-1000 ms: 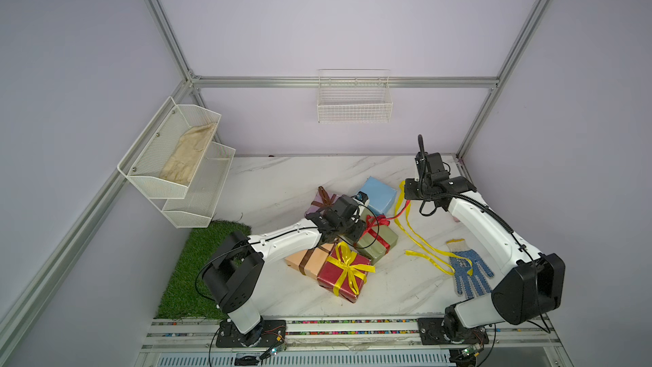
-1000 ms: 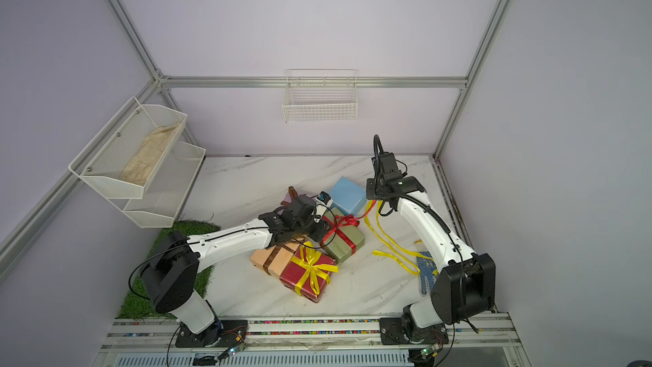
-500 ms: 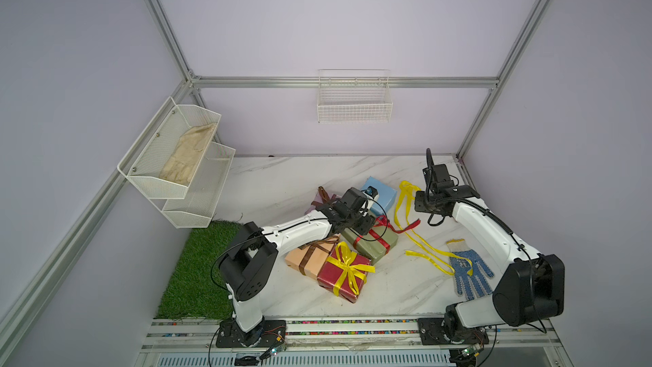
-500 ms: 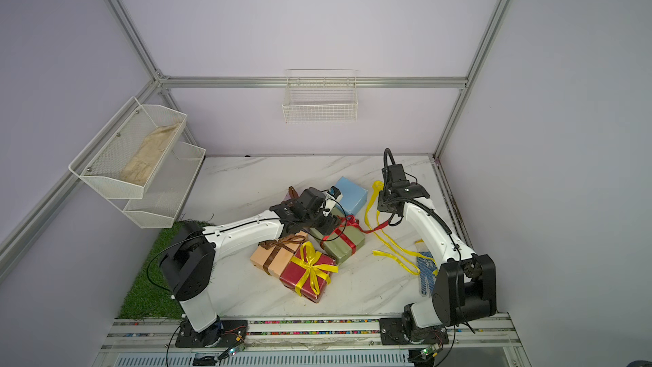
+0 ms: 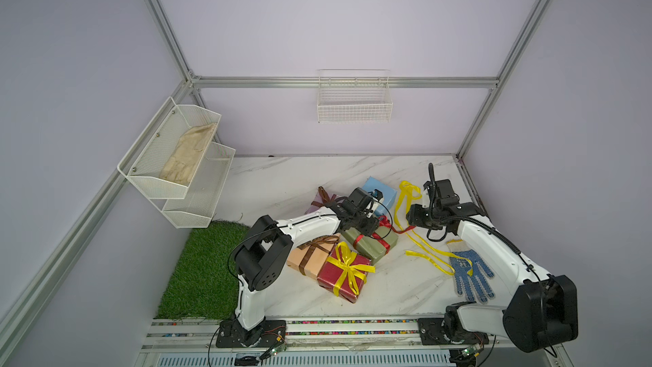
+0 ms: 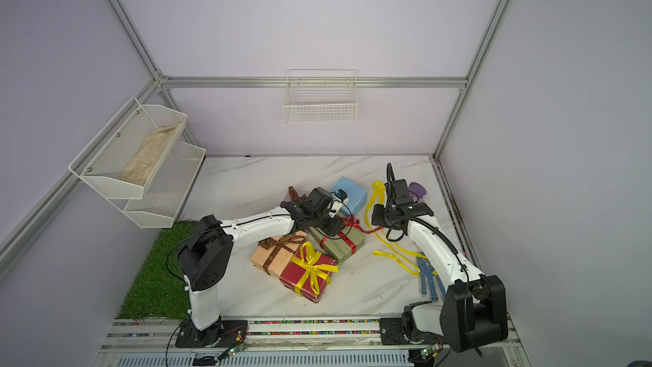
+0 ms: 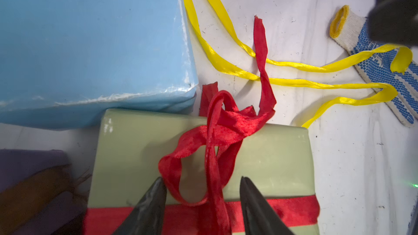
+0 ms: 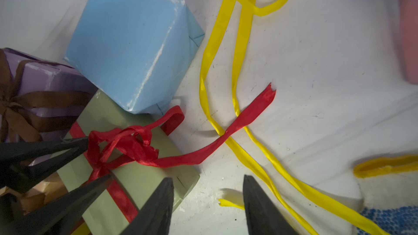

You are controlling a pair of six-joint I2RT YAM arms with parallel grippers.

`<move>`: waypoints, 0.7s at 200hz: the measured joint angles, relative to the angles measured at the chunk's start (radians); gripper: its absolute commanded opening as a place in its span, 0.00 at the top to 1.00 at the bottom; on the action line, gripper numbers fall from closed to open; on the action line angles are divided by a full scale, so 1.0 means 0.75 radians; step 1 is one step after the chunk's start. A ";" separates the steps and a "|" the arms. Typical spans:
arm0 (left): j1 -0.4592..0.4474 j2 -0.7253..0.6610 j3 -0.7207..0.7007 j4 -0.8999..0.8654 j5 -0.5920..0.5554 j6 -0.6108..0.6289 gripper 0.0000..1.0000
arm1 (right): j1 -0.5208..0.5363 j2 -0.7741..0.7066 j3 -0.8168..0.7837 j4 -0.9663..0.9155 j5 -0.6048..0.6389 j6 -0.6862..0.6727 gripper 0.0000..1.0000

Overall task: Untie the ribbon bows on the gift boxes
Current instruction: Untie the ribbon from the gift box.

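The olive green gift box (image 5: 374, 247) (image 7: 271, 154) (image 8: 140, 177) carries a red ribbon bow (image 5: 386, 222) (image 7: 217, 132) (image 8: 140, 145), loosened, one tail lying out on the table. My left gripper (image 5: 367, 231) (image 7: 201, 178) hangs open over this box, a jaw on either side of a red loop. My right gripper (image 5: 411, 218) (image 8: 208, 177) is open by the box's corner, with nothing between its jaws. The light blue box (image 5: 382, 192) (image 8: 135, 41) is bare, and a loose yellow ribbon (image 5: 420, 245) (image 8: 226, 64) lies beside it. Bows remain on the dark red (image 5: 344, 275), peach (image 5: 310, 252) and lilac (image 5: 315, 204) boxes.
A blue-dotted knit glove (image 5: 471, 273) lies at the right under the yellow ribbon's end. A green grass mat (image 5: 204, 266) covers the front left. White wire baskets hang on the left wall (image 5: 176, 157) and the back wall (image 5: 354, 104).
My right gripper has opened and come down and forward towards the olive box. The red tail now lies on the table across the yellow ribbon. My left gripper has shifted over the olive box.
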 measured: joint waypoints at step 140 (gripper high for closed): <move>0.000 -0.001 0.007 -0.011 0.030 -0.001 0.68 | 0.146 0.106 -0.179 0.228 -0.172 0.102 0.43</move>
